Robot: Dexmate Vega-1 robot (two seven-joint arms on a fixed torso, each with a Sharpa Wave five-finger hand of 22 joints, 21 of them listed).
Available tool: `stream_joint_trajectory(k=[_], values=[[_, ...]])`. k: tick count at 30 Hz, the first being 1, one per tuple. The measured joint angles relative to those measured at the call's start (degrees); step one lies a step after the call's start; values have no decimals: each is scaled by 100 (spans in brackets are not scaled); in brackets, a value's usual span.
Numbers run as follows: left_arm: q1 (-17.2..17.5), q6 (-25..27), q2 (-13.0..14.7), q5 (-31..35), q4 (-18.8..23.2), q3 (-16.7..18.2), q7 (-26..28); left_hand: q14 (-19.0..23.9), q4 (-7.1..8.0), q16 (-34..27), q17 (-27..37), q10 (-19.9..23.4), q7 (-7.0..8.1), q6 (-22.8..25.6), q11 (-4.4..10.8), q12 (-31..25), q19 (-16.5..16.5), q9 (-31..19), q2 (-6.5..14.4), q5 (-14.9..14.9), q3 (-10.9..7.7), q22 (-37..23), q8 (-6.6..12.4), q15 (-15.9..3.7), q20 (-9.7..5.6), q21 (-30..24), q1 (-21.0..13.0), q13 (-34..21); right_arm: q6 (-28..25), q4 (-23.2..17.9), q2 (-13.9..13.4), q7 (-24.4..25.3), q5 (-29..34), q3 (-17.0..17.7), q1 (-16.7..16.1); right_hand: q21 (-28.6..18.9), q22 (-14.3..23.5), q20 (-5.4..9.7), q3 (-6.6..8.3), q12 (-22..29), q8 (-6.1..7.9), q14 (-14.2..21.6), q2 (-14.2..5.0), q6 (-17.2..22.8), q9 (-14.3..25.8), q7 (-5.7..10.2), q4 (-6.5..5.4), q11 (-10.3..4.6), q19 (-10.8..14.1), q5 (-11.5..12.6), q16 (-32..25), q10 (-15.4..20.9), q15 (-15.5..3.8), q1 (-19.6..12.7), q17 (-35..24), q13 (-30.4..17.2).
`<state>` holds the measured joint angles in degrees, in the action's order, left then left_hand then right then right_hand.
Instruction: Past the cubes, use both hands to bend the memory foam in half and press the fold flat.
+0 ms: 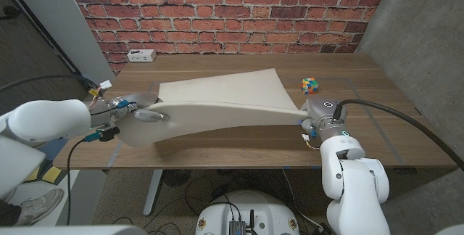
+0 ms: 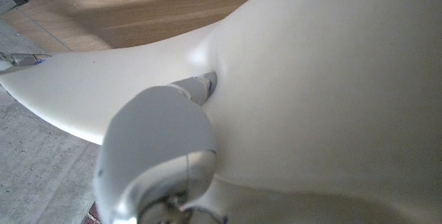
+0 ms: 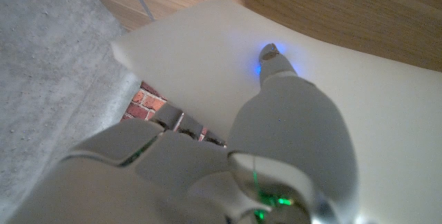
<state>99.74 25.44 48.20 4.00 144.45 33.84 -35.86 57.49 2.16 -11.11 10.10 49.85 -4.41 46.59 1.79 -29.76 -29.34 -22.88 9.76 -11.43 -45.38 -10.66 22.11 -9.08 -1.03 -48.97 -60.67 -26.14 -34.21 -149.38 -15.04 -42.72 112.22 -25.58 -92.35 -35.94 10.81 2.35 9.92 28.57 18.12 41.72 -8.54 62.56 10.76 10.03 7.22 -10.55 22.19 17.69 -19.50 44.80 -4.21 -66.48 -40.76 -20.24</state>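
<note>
Cream-coloured memory foam [image 1: 217, 101] arches across the middle of a wooden table [image 1: 239, 151], lifted at both ends by the robot's two hands, its far edge rising toward a red brick wall [image 1: 217, 10]. The left hand [image 1: 141, 113] grips the sheet's left end, its fingers clamped on the foam; the right hand [image 1: 313, 115] holds the right corner above the table.

No brand, label or writing can be read anywhere. A multicoloured cube [image 1: 310, 85] sits on the table just behind the right hand, close beside the foam's right corner. A white box lies at the table's far left, against the wall.

From the left wrist view, the foam [image 2: 331, 79] spreads wide and pale, dented where a fingertip [image 2: 200, 86] presses into it, with the wood grain of the table [image 2: 152, 3] beyond. The left hand [image 2: 162, 155] shows as a rounded white shell, so how the other fingers lie cannot be told there.

From the right wrist view, a fingertip [image 3: 271, 54] rests on the foam [image 3: 207, 58] with a blue glow at the contact, and the right hand [image 3: 276, 148] sits over the sheet; a sliver of brick [image 3: 145, 99] shows under the lifted corner, beside grey concrete [image 3: 48, 65].

Grey concrete wall [image 1: 420, 39] flanks the table on the right, and cables [image 1: 406, 119] trail from both arms.
</note>
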Motion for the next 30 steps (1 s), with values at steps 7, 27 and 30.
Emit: stream_joint_trajectory(k=[7,27,30], values=[[-95,-161,-63,-101,-72,38,-113,1,-18,0,0,0,0,0,0,0,-35,9,0,6,-29,0,-33,0,34,-82,0,-30,327,-381,539,-242,318,20,-321,0,0,0,-5,-44,-43,-21,-52,0,10,-1,2,-31,1,-40,23,-31,22,-52,-10,-11],[-927,-173,484,-694,-867,-286,-301,35,-63,-38,0,1,-19,18,-1,-31,-84,59,1,-3,-78,-1,-121,32,83,-158,-1,-61,1098,-131,849,-1069,-781,723,643,0,-1,0,-44,-128,-116,-102,-89,-22,37,-85,-35,-30,1,-40,110,-154,42,-89,0,-64],[-1247,-126,776,-919,-1077,-485,-337,64,-63,-38,0,2,-20,18,-2,-84,-84,60,1,-3,-78,-1,-121,61,83,-177,-1,-61,1139,56,784,-1317,-977,806,981,0,-2,0,-44,-128,-133,-102,-89,8,40,-116,-35,-10,2,-40,110,-174,41,-89,0,-64]])
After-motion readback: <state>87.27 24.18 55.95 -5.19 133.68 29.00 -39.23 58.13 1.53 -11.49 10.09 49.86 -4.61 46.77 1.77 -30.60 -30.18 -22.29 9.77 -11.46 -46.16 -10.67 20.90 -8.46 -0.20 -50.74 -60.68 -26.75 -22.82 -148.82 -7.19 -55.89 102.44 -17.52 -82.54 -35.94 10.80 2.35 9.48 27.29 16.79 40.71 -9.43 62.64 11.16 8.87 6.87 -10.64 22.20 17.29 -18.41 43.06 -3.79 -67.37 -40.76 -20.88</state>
